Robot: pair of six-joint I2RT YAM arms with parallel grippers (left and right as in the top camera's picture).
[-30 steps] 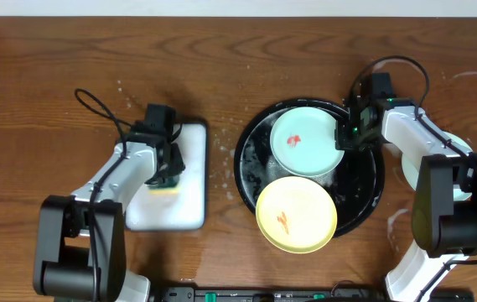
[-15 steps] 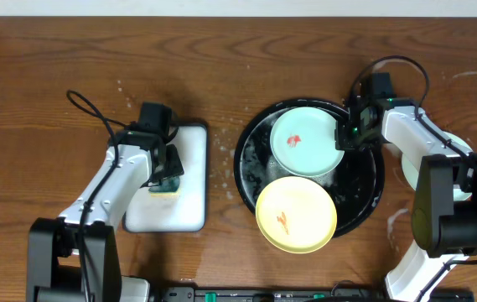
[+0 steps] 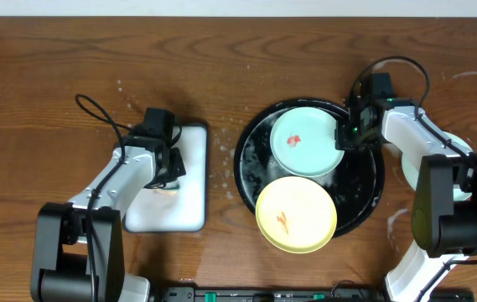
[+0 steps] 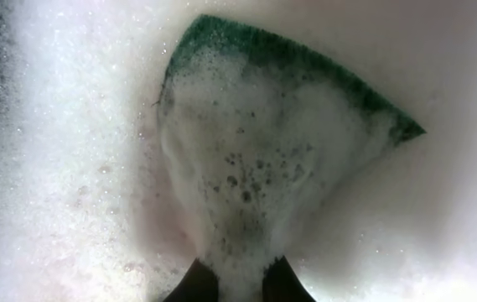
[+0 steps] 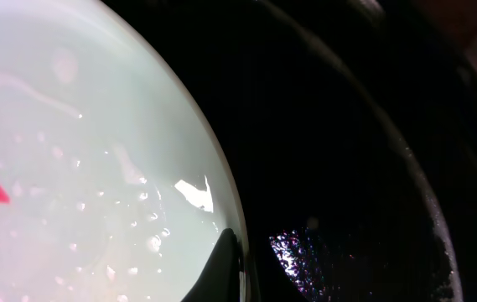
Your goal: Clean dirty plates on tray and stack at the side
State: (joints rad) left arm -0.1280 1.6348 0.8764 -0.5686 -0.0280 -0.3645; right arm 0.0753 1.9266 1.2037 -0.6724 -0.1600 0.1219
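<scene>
The black tray point(image 3: 246, 164) holds a mint-green plate point(image 3: 301, 143) with a red smear at the back and a yellow plate point(image 3: 297, 214) with an orange smear at the front. My right gripper point(image 3: 344, 137) is shut on the mint plate's right rim. In the right wrist view one finger point(image 5: 236, 267) lies on the wet plate point(image 5: 70, 168), over the tray point(image 5: 347, 168). My left gripper point(image 3: 167, 174) is shut on a foamy green sponge point(image 4: 263, 126), its fingertips point(image 4: 236, 285) pinching it in suds. A third pale plate point(image 3: 407, 171) shows partly under the right arm.
A white rectangular tray point(image 3: 184, 210) full of foam lies left of the black tray, under my left gripper. White soapy marks are on the wood tabletop point(image 3: 221, 168) between the two trays and at the far right point(image 3: 473, 77).
My left arm has shifted slightly over the white tray, moving the sponge in the foam. The right arm and both plates on the black tray have not moved.
</scene>
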